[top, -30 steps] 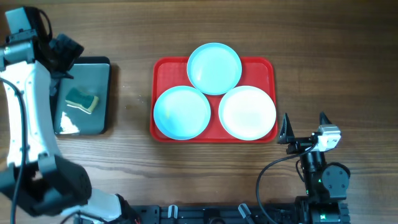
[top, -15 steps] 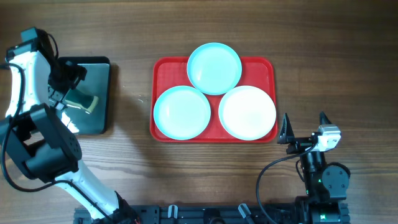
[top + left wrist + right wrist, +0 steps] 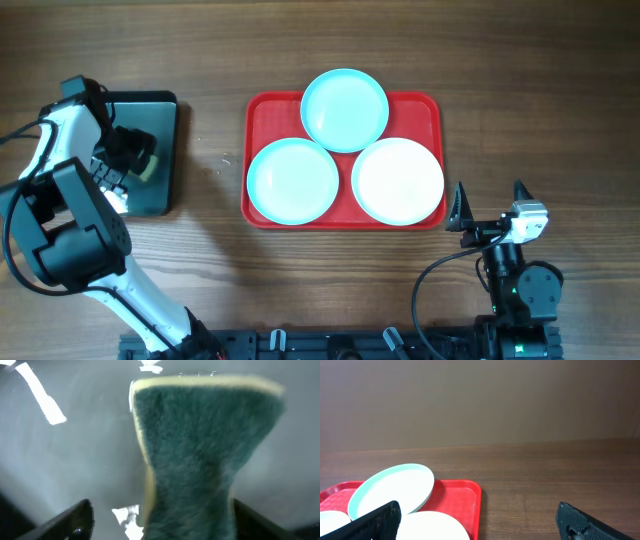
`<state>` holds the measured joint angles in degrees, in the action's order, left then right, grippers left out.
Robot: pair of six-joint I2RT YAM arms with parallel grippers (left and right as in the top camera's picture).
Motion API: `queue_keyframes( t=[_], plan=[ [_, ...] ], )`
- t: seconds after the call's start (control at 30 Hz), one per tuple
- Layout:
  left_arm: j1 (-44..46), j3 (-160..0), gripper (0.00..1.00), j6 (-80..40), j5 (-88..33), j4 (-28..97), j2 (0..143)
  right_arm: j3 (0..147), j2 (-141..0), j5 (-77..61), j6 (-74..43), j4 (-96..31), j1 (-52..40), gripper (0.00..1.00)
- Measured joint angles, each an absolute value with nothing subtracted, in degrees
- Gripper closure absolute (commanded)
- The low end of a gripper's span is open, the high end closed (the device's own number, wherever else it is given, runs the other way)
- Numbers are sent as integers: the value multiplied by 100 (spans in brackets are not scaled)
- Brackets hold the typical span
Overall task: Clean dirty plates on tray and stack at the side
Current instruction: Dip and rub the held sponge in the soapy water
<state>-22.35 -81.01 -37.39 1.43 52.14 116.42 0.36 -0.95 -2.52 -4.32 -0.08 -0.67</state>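
The red tray (image 3: 434, 108) lies mid-table with three plates on it. One cyan plate (image 3: 344, 110) overlaps the back rim, a second cyan plate (image 3: 293, 180) sits front left, and the white plate (image 3: 398, 180) sits front right. My left gripper (image 3: 126, 157) is down over a green and yellow sponge (image 3: 205, 450). It is open, with a finger (image 3: 70, 522) on either side of the sponge. My right gripper (image 3: 490, 212) is open and empty, just right of the tray's front corner. Its view shows the back cyan plate (image 3: 392, 490) and the white plate (image 3: 430, 530).
The sponge (image 3: 149, 166) lies on a smaller dark tray (image 3: 160, 108) at the far left, whose glossy surface (image 3: 75, 450) fills the left wrist view. Bare wooden table (image 3: 210, 150) lies between the two trays and right of the red tray (image 3: 465, 495).
My left arm has swung from the table's back left corner down onto the dark tray, and its open fingers now straddle the sponge. The plates and the right arm have not moved.
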Motion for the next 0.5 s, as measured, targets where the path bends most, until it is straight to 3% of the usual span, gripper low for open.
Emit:
queue_keyframes(
  t=[0.27,0.37,0.5],
  plan=[
    [-2235,-7806,18,-3741,119,4794,11642,36,-95,-252,-432,-8,-67,0],
    [-2231,-7795,43,-3734,97,4777,11640,36,-95,-252,-432,-8,-67,0],
    [-2231,-7767,93,-3756,102,4768,11636,36,-95,-252,-432,-10,-67,0]
  ],
)
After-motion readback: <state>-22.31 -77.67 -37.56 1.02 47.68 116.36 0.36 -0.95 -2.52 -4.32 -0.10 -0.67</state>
